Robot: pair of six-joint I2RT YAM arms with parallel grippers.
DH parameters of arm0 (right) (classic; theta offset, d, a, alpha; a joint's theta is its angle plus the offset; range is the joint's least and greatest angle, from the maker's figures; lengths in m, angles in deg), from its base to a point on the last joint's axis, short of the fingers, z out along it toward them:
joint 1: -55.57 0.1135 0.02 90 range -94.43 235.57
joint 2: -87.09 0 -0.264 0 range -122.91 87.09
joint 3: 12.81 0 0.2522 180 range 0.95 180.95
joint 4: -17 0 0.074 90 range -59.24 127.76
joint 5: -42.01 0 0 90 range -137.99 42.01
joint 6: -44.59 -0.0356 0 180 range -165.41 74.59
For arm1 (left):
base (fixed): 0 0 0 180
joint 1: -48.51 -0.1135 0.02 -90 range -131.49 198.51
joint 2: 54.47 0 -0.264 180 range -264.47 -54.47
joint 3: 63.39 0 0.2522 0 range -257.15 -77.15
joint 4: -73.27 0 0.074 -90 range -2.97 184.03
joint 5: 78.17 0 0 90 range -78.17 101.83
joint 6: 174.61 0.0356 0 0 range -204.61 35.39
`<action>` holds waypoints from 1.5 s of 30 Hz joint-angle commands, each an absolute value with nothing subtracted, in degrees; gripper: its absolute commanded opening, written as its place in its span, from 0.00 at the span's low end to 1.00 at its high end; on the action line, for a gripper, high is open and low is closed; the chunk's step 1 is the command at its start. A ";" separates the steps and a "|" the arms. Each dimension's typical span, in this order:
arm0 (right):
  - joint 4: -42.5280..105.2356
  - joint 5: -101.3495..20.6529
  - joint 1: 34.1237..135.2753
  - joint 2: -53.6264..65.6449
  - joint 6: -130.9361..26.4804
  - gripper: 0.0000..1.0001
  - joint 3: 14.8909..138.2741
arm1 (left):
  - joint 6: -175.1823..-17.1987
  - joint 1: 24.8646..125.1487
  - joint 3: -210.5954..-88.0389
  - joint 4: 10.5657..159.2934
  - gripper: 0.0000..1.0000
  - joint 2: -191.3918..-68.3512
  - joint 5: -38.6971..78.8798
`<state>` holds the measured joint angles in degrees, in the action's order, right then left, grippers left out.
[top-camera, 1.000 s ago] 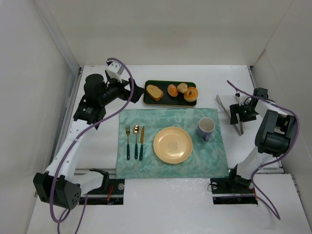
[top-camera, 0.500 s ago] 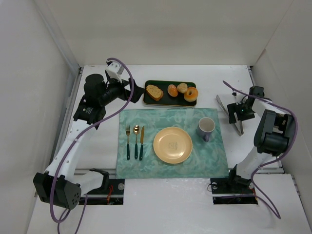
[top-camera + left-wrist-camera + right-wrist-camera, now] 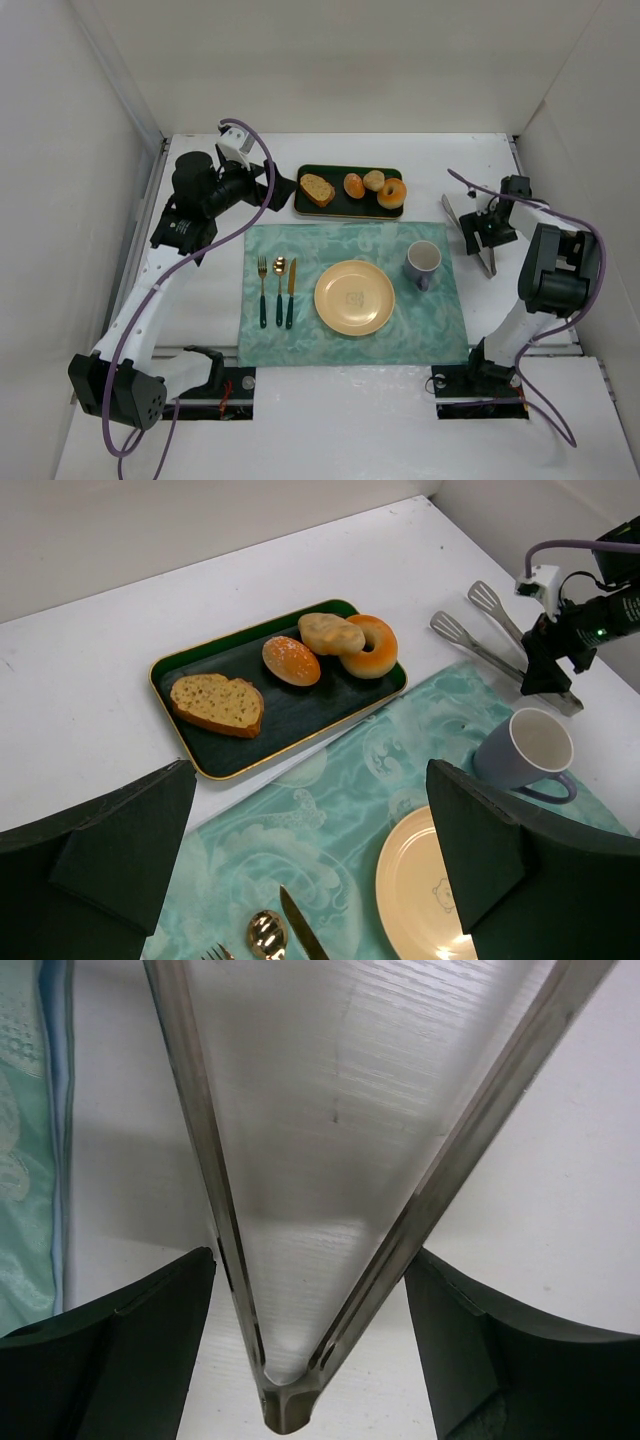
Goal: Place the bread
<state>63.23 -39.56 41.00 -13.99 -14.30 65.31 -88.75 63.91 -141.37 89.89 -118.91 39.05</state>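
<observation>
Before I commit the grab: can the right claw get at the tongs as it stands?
Probably yes: the right claw is open, a finger on either side of the tongs near their hinge, nothing lying over them.

Tongs (image 3: 205, 1160), tips beyond the top edge

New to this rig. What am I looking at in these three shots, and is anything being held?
Two robot arms bolted at the table's near edge, each ending in a two-finger gripper. One view looks down on both; the other two come from cameras on the wrists. On a green placemat sit a yellow plate, mug and cutlery. Behind it, a dark tray carries the bread, a small pale bun, beside a slice, a roll and a ring pastry. The left gripper hangs open near the tray, empty. The right gripper is open, its fingers straddling metal tongs lying on the table; nothing is held.
</observation>
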 commanded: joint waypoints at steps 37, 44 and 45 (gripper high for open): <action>59.59 -40.34 42.04 -6.01 -16.50 0.59 65.81 | -88.48 64.06 -142.71 87.47 1.00 -116.78 40.57; 64.15 -33.24 42.04 1.21 -18.07 0.59 72.39 | -89.01 64.06 -142.19 86.95 1.00 -116.25 40.58; 64.16 -33.22 42.04 1.74 -18.08 0.59 72.40 | -89.01 64.06 -142.19 86.95 1.00 -116.25 40.57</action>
<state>63.90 -37.16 41.79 -1.79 -16.62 68.10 -88.75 63.91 -141.37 89.82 -118.32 39.80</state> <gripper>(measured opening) 0.595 0.997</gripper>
